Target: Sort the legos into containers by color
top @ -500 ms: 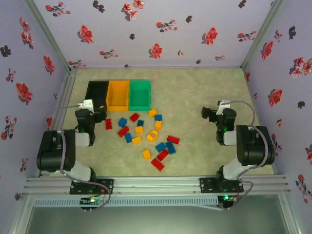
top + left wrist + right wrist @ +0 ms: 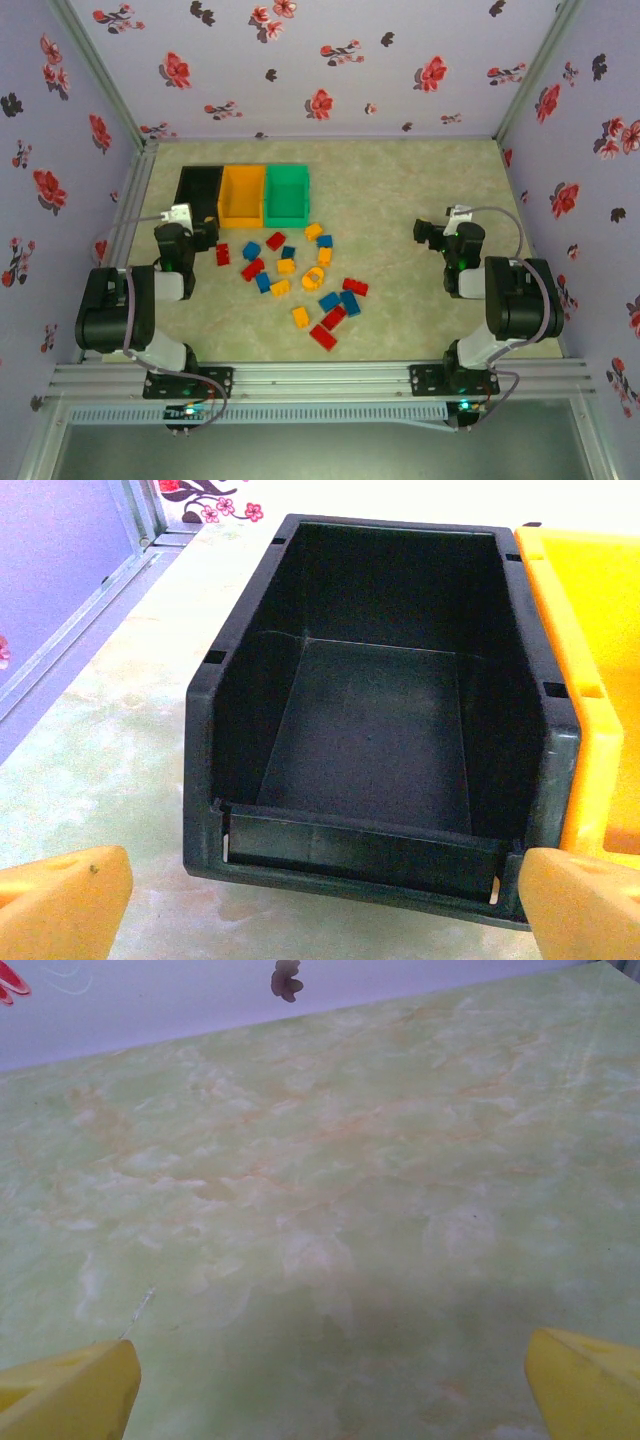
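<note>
Legos (image 2: 286,266) in red, blue and yellow-orange lie scattered on the table (image 2: 420,170), a pale green marbled surface, in the top camera. They start just in front of the green bin (image 2: 287,195) and spread toward the arms. The orange-yellow bin (image 2: 242,192) stands against the green bin's left side, and the black bin (image 2: 198,188) stands left of that. Lilac wallpaper (image 2: 320,60) with red and dark flowers closes the table on three sides, and a metal rail (image 2: 320,378) runs along the near edge. The left gripper (image 2: 207,234) sits left of and nearer than the green bin, and the right gripper (image 2: 424,232) is well to its right. Both are too small and dark here to read, and some bricks crowd too closely to count.

Left wrist camera: the left gripper (image 2: 320,905) is spread wide and carries nothing, its orange fingertips (image 2: 62,905) cut off at the bottom corners. The black bin (image 2: 370,730) faces it, with the orange-yellow bin (image 2: 590,660) clipped by the right edge.

Right wrist camera: the right gripper (image 2: 330,1385) is equally wide apart and unladen, its yellow fingertips (image 2: 70,1390) clipped at the corners. It hangs over marbled table, with a strip of wallpaper (image 2: 200,1000) along the top.
</note>
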Tool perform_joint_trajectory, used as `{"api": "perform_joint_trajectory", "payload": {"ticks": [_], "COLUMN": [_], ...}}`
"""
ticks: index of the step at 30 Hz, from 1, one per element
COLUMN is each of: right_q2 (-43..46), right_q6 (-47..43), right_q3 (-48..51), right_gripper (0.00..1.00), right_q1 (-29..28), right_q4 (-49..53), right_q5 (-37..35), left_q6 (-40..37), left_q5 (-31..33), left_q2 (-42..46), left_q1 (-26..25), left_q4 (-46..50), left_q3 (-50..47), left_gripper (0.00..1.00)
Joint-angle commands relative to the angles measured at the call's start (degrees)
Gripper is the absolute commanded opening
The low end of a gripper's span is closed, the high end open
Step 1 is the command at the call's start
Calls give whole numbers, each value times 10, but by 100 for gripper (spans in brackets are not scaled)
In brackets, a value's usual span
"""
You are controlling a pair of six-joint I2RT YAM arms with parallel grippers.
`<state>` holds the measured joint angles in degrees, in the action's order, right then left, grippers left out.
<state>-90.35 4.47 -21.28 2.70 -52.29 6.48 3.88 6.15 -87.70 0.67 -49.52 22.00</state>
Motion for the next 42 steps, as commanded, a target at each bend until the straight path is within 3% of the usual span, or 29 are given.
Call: {"api": "perform_joint_trajectory", "payload": {"ticks": [1,25,29,32,35,38,42], "right_q2": [3,5,84,175,228,266,307], "right_q6": [-9,-8,-13,-14,5,13,42], "right_q3": [-1,0,-22,-82,-152,-200,-235], "right_gripper": [99,99,99,99,99,99,99], "right_q1": [1,1,1,-10,-27,-61,-119], "right_q4": [-16,-23,92,275,423,507,565], "right_q5": [8,10,14,-19,-62,-79,-111], "left_q6": [-9,-10,-8,-7,42,92,125], "left_q5": [4,12,67,99,105,115,140], "left_q2": [-5,-5,68,141,216,258,281], "left_q1": [3,2,-11,-29,-50,-73,-121], "left_q4": [-23,-21,86,186,340,498,623], "left_q3": [-1,0,28,58,122,217,307], "left_gripper": [100,100,100,100,100,100,100]}}
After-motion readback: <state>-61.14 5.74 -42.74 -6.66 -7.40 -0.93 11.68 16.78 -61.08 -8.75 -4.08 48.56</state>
